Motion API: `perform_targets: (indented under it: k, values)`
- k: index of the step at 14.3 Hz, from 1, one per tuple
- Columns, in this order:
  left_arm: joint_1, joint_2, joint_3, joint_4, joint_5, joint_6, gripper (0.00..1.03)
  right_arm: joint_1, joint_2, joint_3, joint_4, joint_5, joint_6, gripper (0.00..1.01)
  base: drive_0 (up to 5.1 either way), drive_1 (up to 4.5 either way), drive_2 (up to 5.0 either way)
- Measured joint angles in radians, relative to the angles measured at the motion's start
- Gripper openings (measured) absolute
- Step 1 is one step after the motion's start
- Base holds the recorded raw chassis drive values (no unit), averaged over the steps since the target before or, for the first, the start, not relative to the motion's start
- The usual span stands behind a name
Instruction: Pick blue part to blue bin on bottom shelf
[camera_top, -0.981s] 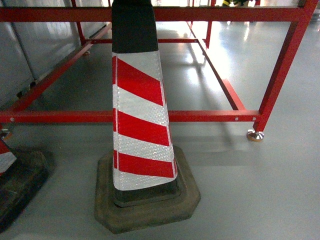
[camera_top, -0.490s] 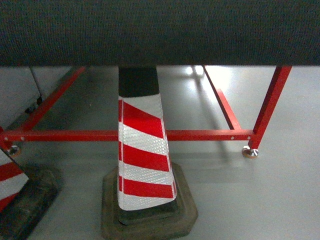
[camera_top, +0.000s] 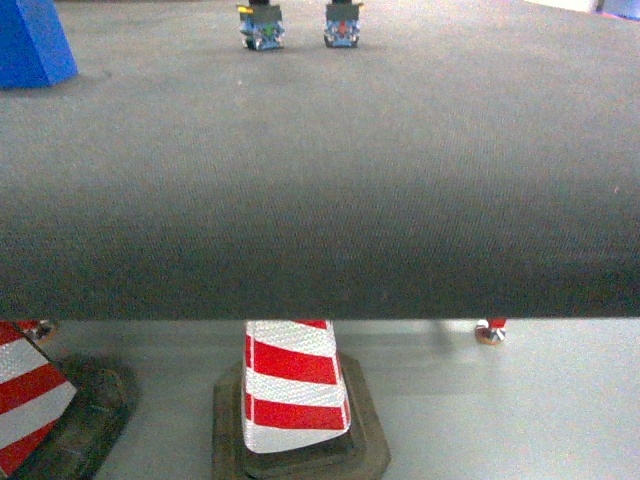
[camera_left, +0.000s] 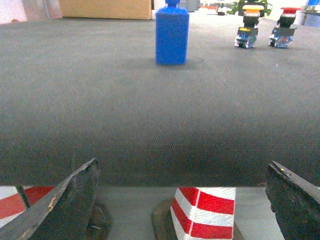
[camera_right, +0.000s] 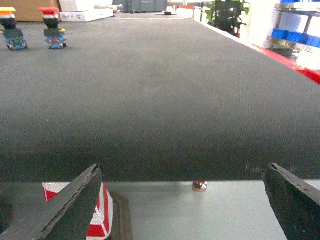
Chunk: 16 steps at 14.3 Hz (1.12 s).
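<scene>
Both arms' fingers (camera_left: 60, 205) (camera_right: 70, 205) spread wide, empty, short of the blue part (camera_left: 171, 34) on the dark table (camera_left: 150, 115).

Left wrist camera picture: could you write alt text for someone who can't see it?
A small blue part stands upright on a dark grey felt-like table, with a yellow-capped switch and a red-capped switch further right. The open left gripper's two dark fingers frame the bottom corners, short of the table edge, above a red-and-white cone on the floor.
</scene>
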Motion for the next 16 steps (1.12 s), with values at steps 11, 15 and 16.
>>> perform_targets:
  k: [11, 15, 16]
  values:
    - [0.000, 0.000, 0.000, 0.004, 0.000, 0.000, 0.98, 0.000, 0.000, 0.000, 0.005, 0.000, 0.002, 0.98, 0.0, 0.00, 0.0]
    - [0.000, 0.000, 0.000, 0.000, 0.000, 0.000, 0.98, 0.000, 0.000, 0.000, 0.002, 0.001, 0.002, 0.98, 0.0, 0.00, 0.0]
    - [0.000, 0.000, 0.000, 0.001, 0.000, -0.001, 0.98, 0.000, 0.000, 0.000, 0.002, 0.000, 0.002, 0.98, 0.0, 0.00, 0.0]
